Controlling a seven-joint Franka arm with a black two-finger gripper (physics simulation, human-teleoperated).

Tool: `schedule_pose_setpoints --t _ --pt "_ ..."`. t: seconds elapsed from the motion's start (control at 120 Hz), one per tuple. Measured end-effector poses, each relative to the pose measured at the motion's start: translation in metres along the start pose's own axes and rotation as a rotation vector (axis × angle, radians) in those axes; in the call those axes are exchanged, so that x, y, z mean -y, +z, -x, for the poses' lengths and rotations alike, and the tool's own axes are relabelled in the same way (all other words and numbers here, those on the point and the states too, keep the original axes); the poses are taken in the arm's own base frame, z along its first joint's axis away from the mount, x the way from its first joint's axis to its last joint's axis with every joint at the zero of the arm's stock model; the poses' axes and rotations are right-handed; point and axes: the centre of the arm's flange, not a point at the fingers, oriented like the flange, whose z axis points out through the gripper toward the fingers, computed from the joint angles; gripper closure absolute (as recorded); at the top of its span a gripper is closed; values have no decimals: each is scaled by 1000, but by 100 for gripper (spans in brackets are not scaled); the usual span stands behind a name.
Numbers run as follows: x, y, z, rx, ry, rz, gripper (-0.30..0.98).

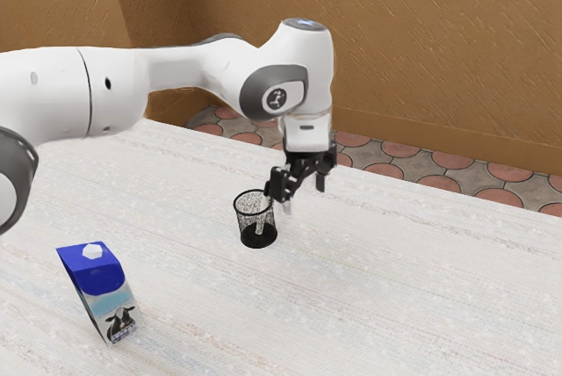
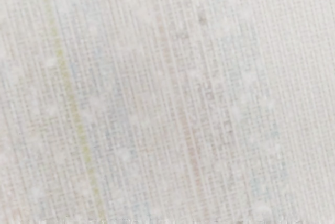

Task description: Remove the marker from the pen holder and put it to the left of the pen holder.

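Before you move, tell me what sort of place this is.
Probably a simulated indoor room, homelike perhaps: a rough brown wall, a floor of round reddish tiles, and a pale cloth-textured table bearing a blue-topped milk carton and a black mesh pen holder.

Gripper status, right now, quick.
Gripper: open, holding nothing.

The black mesh pen holder [image 1: 249, 239] stands upright on the table, slightly below and left of the frame's centre; the pale marker [image 1: 260, 222] leans inside it.
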Motion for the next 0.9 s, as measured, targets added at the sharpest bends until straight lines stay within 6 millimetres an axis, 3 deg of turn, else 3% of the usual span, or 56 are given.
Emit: schedule_pose_setpoints --t 0.1,0.267,0.392,0.542,0.65,0.9 --pt "8 -20 16 -8 -30 -50 0" --pt "37 6 49 -20 -85 -47 0" --pt "39 25 79 -13 -126 -18 0" --pt "41 45 90 -31 -140 15 0" --pt "43 53 91 -36 -135 25 4" --pt "46 54 129 -22 -154 14 13"
